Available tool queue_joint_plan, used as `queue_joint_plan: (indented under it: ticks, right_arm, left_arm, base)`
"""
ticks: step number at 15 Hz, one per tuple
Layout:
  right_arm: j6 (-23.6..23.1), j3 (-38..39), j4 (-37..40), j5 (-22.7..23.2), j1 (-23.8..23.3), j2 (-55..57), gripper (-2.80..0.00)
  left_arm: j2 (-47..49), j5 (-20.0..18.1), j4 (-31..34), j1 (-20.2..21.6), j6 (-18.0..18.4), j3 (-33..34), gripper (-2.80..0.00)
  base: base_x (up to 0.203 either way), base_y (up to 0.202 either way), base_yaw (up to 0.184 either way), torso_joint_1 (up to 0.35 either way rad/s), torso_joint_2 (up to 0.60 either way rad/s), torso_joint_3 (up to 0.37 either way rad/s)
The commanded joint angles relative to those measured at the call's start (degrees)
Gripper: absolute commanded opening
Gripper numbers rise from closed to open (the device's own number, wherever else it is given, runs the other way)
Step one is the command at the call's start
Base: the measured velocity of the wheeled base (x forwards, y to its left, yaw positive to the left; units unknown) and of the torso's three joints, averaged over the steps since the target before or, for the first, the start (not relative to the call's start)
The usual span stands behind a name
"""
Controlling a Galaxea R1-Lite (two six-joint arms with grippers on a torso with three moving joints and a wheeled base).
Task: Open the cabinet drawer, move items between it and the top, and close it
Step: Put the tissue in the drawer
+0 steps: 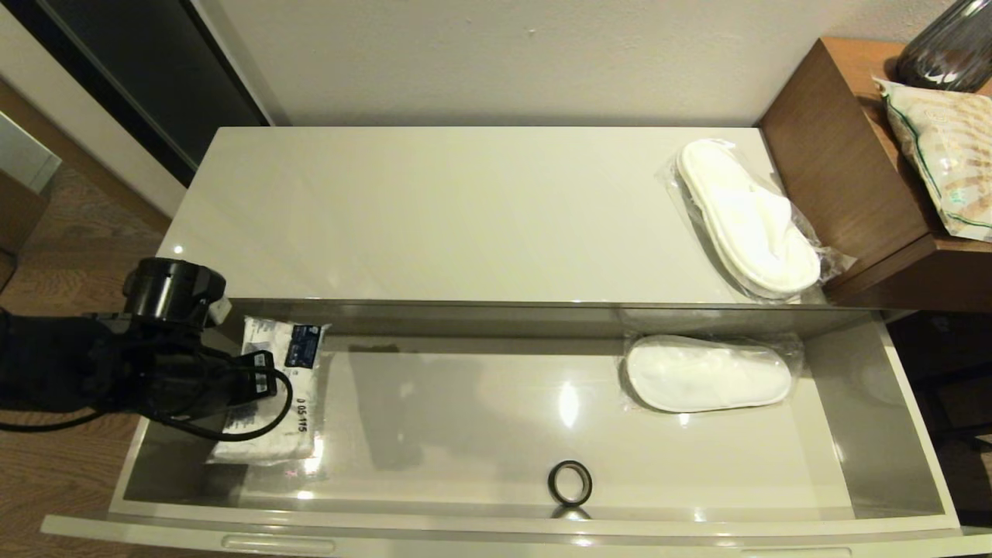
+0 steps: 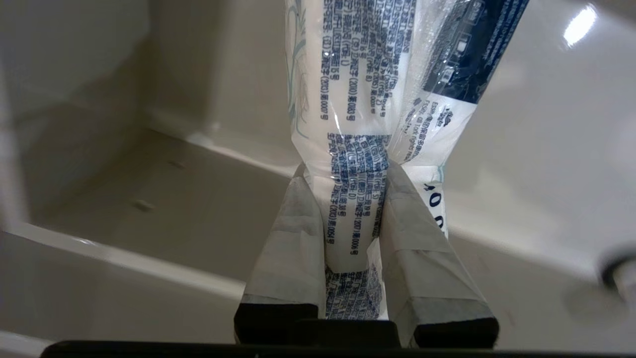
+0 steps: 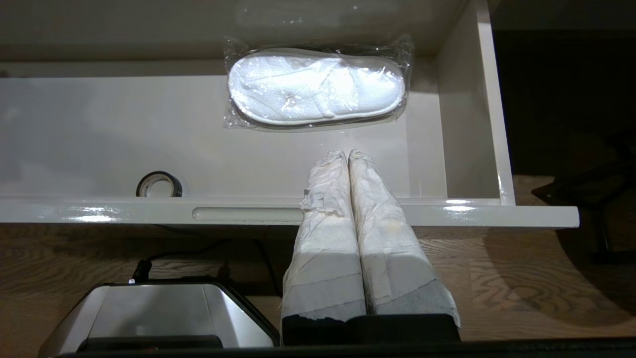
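Note:
The wide grey-beige drawer (image 1: 496, 527) stands pulled out below the glossy cream top (image 1: 434, 209). At the drawer's left end my left gripper (image 1: 260, 376) is shut on the white tissue pack with blue print (image 1: 288, 422). In the left wrist view the pack (image 2: 357, 99) is pinched between the taped fingers (image 2: 293, 233). One wrapped pair of white slippers (image 1: 707, 373) lies in the drawer's right part, another pair (image 1: 748, 221) on the top's right end. A black ring (image 1: 570, 482) sits near the drawer's front wall. My right gripper (image 3: 348, 155) is shut and empty before the drawer front (image 3: 447, 214), outside the head view.
A taller brown wooden table (image 1: 837, 170) borders the top on the right, carrying a green-trimmed patterned bag (image 1: 949, 155) and a dark vase (image 1: 949, 46). The robot's grey base (image 3: 149, 313) sits on the wooden floor below the drawer front.

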Motion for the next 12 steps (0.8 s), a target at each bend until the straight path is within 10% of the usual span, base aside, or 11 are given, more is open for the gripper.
queue_joint_plan:
  ticks: [1, 8, 9, 12]
  right_arm:
    - [-0.03, 0.01, -0.02, -0.01, 0.02, 0.07, -2.8]
    - [-0.03, 0.01, -0.02, -0.01, 0.02, 0.07, -2.8]
    - [-0.03, 0.01, -0.02, -0.01, 0.02, 0.07, -2.8]
    - [-0.03, 0.01, -0.02, -0.01, 0.02, 0.07, -2.8]
  left_arm:
    - [4.58, 0.19, -1.28, 3.82, 0.03, -1.78, -2.8]
    - [12.54, 3.06, -9.83, 4.86, 0.05, -2.53, -2.8]
    - [12.86, 3.65, -10.47, 4.85, 0.22, -2.52, 0.0]
    - [13.3, 3.74, -10.5, 4.85, 0.22, -2.41, 0.0]
  base:
    - [0.0, 0.0, 0.0, 0.0, 0.0, 0.0]
    - [0.0, 0.0, 0.0, 0.0, 0.0, 0.0]
    - [0.0, 0.0, 0.0, 0.0, 0.0, 0.0]
    - [0.0, 0.0, 0.0, 0.0, 0.0, 0.0]
